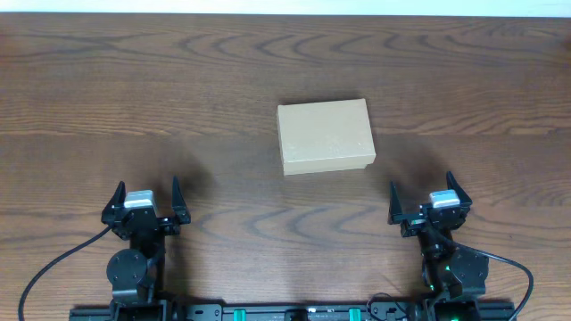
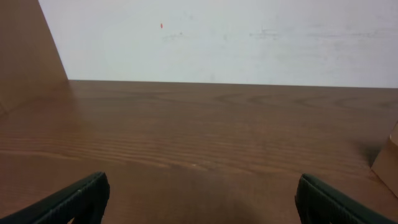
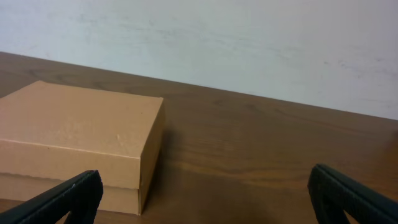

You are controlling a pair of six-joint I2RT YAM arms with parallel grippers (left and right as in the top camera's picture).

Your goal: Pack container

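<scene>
The container (image 1: 325, 135), a plain tan cardboard box with its lid down, lies in the middle of the wooden table (image 1: 178, 80). In the right wrist view the container (image 3: 74, 140) fills the left side, and a sliver of it shows at the right edge of the left wrist view (image 2: 390, 163). My left gripper (image 1: 145, 198) rests near the front edge at the left, open and empty. My right gripper (image 1: 426, 198) rests at the front right, open and empty, a little nearer than the box and to its right.
A white wall (image 3: 249, 43) rises behind the far edge of the table. A tan surface (image 2: 28, 50) stands at the left edge of the left wrist view. Black cables (image 1: 53, 267) trail from the arm bases at the front.
</scene>
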